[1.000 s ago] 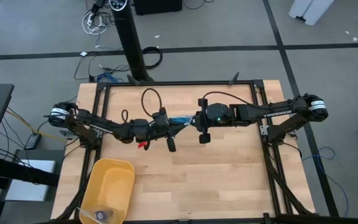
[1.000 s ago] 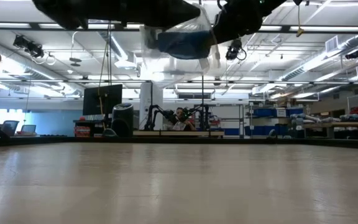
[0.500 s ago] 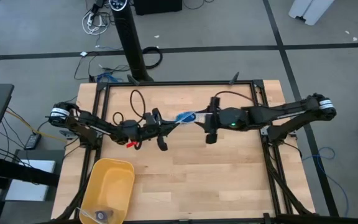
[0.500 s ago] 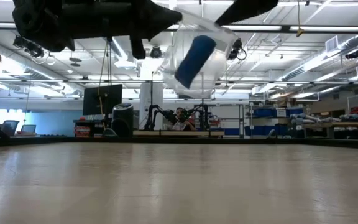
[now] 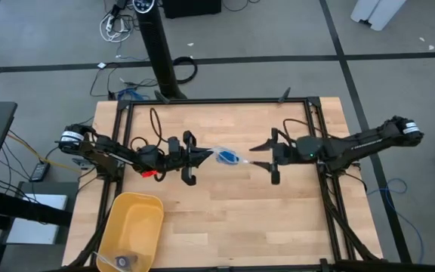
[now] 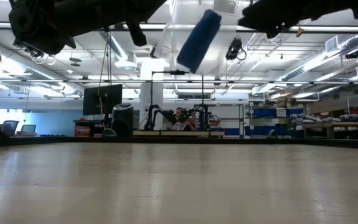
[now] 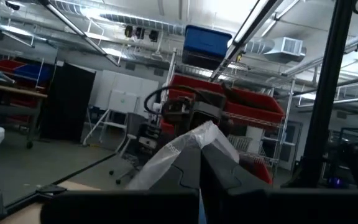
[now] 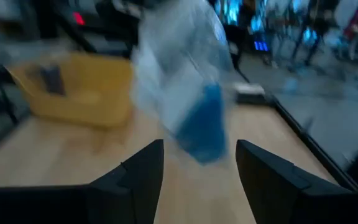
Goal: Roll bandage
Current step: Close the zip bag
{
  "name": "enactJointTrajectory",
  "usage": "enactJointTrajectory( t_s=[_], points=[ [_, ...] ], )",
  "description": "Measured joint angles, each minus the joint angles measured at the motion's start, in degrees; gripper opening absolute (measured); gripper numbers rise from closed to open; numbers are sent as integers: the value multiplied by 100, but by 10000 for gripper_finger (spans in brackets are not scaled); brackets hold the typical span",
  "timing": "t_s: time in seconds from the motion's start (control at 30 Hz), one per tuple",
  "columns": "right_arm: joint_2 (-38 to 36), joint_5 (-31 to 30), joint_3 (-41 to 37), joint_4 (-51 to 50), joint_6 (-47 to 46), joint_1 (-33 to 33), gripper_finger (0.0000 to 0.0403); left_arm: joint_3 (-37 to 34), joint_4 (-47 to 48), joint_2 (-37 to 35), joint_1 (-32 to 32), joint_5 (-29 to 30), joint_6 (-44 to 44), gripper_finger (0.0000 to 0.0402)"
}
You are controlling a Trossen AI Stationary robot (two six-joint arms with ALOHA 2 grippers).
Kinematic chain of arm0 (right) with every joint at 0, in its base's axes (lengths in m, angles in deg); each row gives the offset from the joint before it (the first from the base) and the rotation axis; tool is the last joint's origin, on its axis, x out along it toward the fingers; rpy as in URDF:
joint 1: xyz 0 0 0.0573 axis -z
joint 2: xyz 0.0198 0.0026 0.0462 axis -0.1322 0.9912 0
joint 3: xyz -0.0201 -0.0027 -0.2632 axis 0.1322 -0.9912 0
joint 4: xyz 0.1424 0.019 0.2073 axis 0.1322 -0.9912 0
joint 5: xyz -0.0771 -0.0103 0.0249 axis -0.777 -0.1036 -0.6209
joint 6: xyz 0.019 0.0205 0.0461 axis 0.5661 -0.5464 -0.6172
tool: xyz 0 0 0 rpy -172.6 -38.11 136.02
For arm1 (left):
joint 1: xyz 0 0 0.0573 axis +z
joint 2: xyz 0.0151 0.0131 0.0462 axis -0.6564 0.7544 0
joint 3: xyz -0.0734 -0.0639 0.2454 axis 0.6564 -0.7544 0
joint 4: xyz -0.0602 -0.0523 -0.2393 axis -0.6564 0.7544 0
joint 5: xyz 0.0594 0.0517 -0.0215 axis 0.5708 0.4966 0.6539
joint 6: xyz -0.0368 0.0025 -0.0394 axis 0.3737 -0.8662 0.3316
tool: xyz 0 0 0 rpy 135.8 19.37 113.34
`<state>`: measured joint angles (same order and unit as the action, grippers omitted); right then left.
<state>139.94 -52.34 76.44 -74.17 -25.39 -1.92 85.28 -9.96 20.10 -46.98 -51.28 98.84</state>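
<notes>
The bandage (image 5: 228, 158) is a compact bright blue roll inside a clear plastic bag (image 5: 219, 152), held in the air above the middle of the table. In the low view the bandage (image 6: 199, 40) hangs tilted, well above the tabletop. My left gripper (image 5: 205, 154) is shut on the bag from its left side. My right gripper (image 5: 254, 156) stands open just right of the bag and touches nothing. In the right wrist view the bag and bandage (image 8: 202, 127) hang ahead of my open right gripper (image 8: 199, 180). My left gripper pinches the clear bag's crumpled left edge (image 7: 194, 142) between its two shut fingers. The fingers come from the table's left, about level and slanting a little upward. The bag is lifted clear of the table, with the bandage tilted inside it beyond the fingertips.
A yellow plastic bin (image 5: 131, 227) sits at the table's near left corner, with a small item in its near end. A black metal frame (image 5: 217, 102) runs around the wooden tabletop. Bare wood lies below and in front of the bag.
My right gripper has opened, let go of the bag and drawn back toward the table's right edge. My left gripper has shifted a little toward the left edge with the bag. The bandage inside has swung from lying level to steeply tilted.
</notes>
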Motion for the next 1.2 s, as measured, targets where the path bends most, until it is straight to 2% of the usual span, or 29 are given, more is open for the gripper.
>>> enactJointTrajectory(
  t_s=[0.13,0.27,0.5,0.8,0.97,1.13,1.2],
  points=[
    [-176,16,-526,1020,-250,-185,205,0,-8,-13,2,1,-17,3],
    [-221,-18,-708,1636,-348,-422,206,0,-47,-17,4,3,-26,3],
    [224,-392,-719,2336,-136,-509,203,5,-194,-24,4,3,-37,3],
    [909,-241,-721,3409,5,-386,172,11,-296,-22,7,-1,-127,3],
    [1176,-242,-721,3663,78,-214,126,11,-305,-22,7,-16,-127,3],
    [1257,-287,-721,3774,136,-81,23,13,-317,-22,7,-150,-335,3],
    [1138,-368,-721,3816,260,-85,10,13,-122,-22,7,-196,-545,3]
  ],
)
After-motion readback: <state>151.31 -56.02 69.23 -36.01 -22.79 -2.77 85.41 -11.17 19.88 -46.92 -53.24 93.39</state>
